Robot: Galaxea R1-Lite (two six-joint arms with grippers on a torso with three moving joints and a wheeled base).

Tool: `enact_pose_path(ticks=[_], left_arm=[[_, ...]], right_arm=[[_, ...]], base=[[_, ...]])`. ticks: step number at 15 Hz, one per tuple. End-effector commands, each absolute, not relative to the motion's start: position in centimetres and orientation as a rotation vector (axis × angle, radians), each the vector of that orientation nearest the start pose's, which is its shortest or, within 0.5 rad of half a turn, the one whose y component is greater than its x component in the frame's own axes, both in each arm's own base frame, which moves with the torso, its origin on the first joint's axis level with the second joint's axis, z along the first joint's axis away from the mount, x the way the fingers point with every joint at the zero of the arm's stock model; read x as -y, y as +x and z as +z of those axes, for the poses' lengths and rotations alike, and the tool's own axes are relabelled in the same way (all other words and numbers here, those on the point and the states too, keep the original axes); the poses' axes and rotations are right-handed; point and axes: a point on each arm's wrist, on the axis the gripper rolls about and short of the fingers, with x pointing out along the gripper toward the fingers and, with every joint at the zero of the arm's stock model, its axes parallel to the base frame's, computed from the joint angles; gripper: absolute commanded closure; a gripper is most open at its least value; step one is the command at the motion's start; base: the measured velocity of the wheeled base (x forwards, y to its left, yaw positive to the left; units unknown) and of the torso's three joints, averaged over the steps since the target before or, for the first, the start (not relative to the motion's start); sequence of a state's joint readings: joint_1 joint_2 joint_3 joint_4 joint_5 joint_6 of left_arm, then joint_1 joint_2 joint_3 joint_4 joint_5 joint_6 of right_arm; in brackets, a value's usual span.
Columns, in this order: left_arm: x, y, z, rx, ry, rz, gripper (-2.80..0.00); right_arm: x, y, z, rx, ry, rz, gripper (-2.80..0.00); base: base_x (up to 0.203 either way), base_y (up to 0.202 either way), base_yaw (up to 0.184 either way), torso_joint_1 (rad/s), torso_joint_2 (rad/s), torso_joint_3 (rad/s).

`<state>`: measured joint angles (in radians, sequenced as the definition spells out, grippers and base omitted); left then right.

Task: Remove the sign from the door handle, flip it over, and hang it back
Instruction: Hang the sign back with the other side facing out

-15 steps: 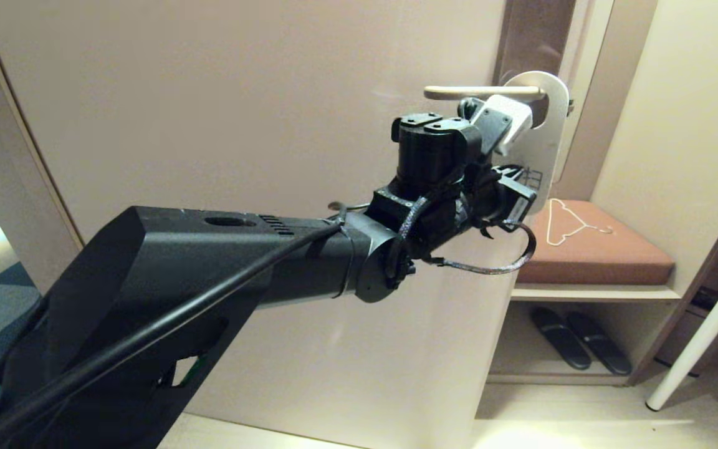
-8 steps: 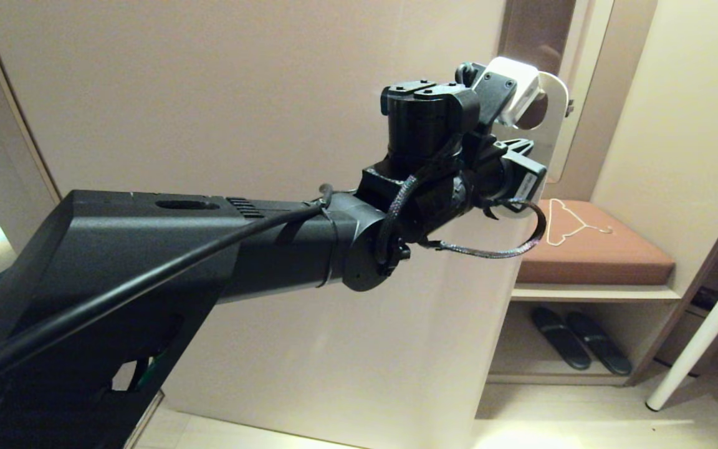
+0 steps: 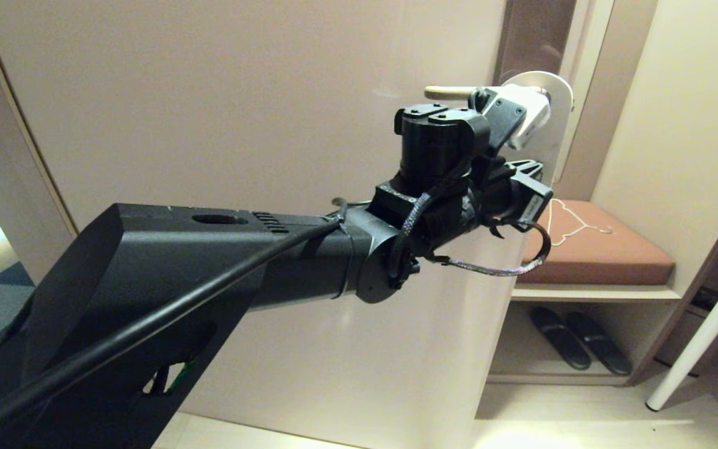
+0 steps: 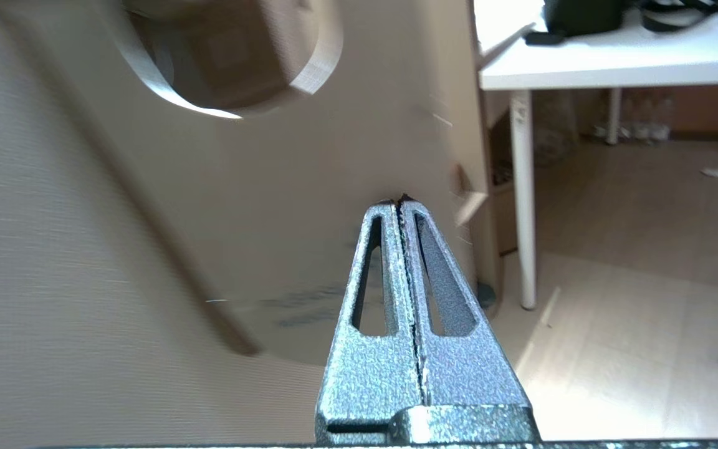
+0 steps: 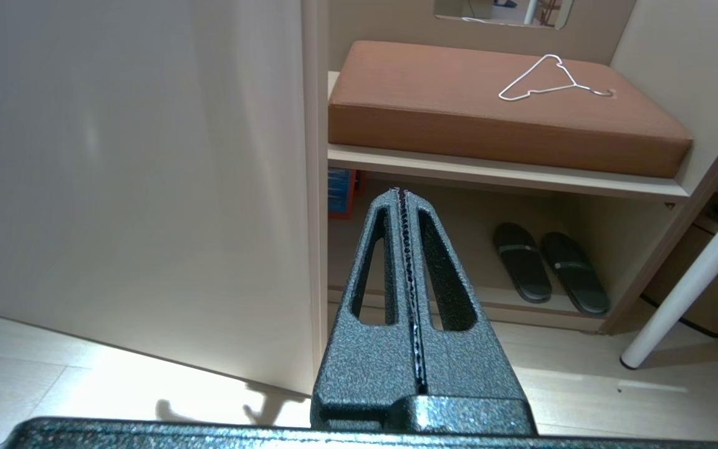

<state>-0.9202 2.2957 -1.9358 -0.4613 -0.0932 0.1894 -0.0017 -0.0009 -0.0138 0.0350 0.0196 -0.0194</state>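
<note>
Beige door (image 3: 240,93); left claw (image 4: 399,202) shut and empty beside sign (image 3: 552,93) at door handle (image 3: 449,91); right claw (image 5: 401,193) pressed together

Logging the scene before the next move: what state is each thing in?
door handle: level, partly hidden
sign: white face showing, up at the door handle, not held
left gripper: shut, empty
right gripper: shut, empty
wire hanger: lying flat on cushion
</note>
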Motion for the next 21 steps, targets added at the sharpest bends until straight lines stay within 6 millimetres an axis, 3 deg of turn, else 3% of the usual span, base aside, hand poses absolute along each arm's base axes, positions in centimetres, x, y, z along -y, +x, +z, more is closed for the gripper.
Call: enact_pose_path(ticks=[1, 13, 17, 21], left_arm=[[39.7, 29.5, 23.7, 0.182, 0.136, -1.009, 0.00], [40.1, 30.2, 22.0, 0.152, 0.148, -0.991, 0.00], [39.1, 29.4, 24.7, 0.200, 0.121, -0.922, 0.00], [36.3, 28.0, 28.4, 0.240, 0.108, -0.859, 0.00]], right_arm=[[0.0, -2.4, 7.6, -0.021, -0.020, 0.019, 0.00], [0.0, -2.4, 7.6, -0.021, -0.020, 0.019, 0.00], [0.0, -2.4, 7.6, -0.021, -0.020, 0.019, 0.00], [0.0, -2.4, 7.6, -0.021, -0.020, 0.019, 0.00]], base=[[0.000, 0.000, 0.000, 0.000, 0.00, 0.000], [0.000, 0.000, 0.000, 0.000, 0.00, 0.000], [0.000, 0.000, 0.000, 0.000, 0.00, 0.000], [0.000, 0.000, 0.000, 0.000, 0.00, 0.000]])
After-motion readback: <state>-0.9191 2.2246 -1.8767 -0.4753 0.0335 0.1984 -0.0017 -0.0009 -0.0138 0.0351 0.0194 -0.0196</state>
